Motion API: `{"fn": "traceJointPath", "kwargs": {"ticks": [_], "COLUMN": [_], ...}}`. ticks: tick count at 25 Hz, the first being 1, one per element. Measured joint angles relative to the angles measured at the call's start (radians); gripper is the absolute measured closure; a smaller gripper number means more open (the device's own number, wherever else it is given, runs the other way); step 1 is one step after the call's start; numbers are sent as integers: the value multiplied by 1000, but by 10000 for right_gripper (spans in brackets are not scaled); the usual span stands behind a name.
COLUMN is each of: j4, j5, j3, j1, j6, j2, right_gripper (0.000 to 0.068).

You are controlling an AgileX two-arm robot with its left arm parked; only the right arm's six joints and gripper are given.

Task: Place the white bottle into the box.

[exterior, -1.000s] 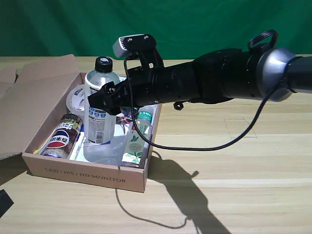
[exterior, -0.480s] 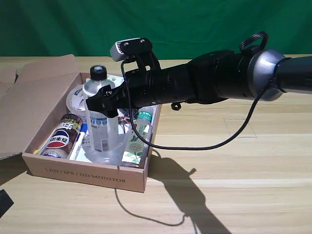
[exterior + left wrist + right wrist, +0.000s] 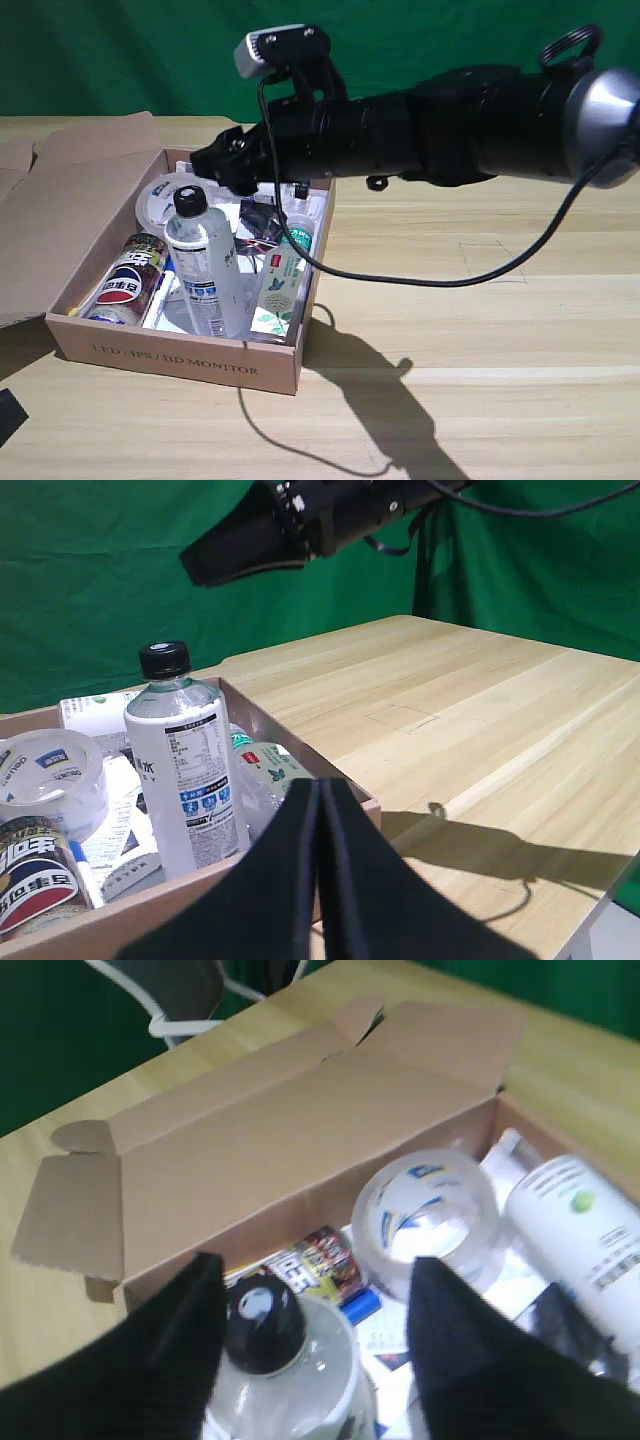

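The box (image 3: 180, 350) sits nearest, on the exterior view's left, flaps open. Inside it the white bottle (image 3: 203, 268) stands slightly tilted, black cap up, with a cola can (image 3: 128, 282) on one side and a green-capped bottle (image 3: 283, 278) lying on the other. Behind it lies a tape roll (image 3: 163, 198). My gripper (image 3: 315, 1340) hangs above the cap (touching nothing), my fingers (image 3: 178, 1335) spread wide apart either side of it.

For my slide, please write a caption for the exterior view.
The open right gripper hangs above the white bottle, standing upright in the box.
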Motion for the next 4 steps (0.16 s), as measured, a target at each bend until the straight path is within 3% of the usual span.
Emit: {"fn": "traceJointPath", "kwargs": {"ticks": [1,4], "j4": [-38,-124], "j5": [-20,-25], "j3": [0,0], "j1": [-6,-36], "j6": [0,4], "j2": [-35,-115], "right_gripper": [383,613]}}
